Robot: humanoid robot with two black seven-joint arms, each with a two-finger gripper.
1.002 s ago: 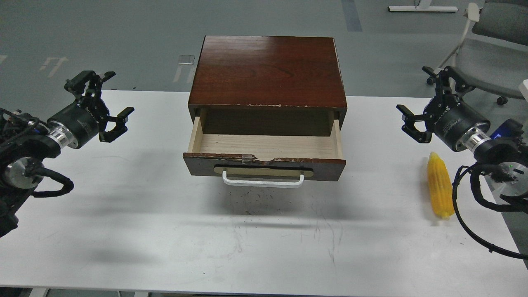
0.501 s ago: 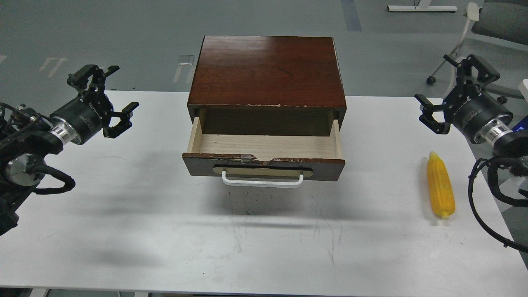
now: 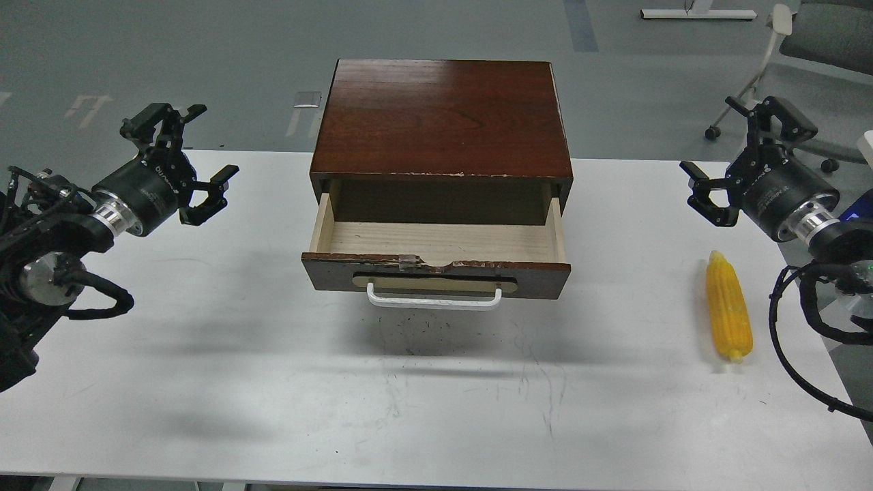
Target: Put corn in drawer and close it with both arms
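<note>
The yellow corn (image 3: 729, 316) lies on the white table (image 3: 204, 382) at the right, lengthwise toward me. The dark brown drawer (image 3: 436, 273) with its white bar handle (image 3: 434, 300) stands pulled open at the table's middle, its pale inside (image 3: 440, 240) bare. My right gripper (image 3: 736, 160) is open and empty, above and behind the corn, apart from it. My left gripper (image 3: 184, 153) is open and empty at the far left, well left of the drawer.
The dark brown cabinet (image 3: 443, 116) that holds the drawer stands at the table's back middle. A grey chair (image 3: 811, 61) stands on the floor at the back right. Black cables (image 3: 791, 341) hang from my right arm beside the corn.
My right gripper rose up and back away from the corn, then eased slightly left. My left gripper moved a little up and toward the drawer. The corn and drawer stayed put.
</note>
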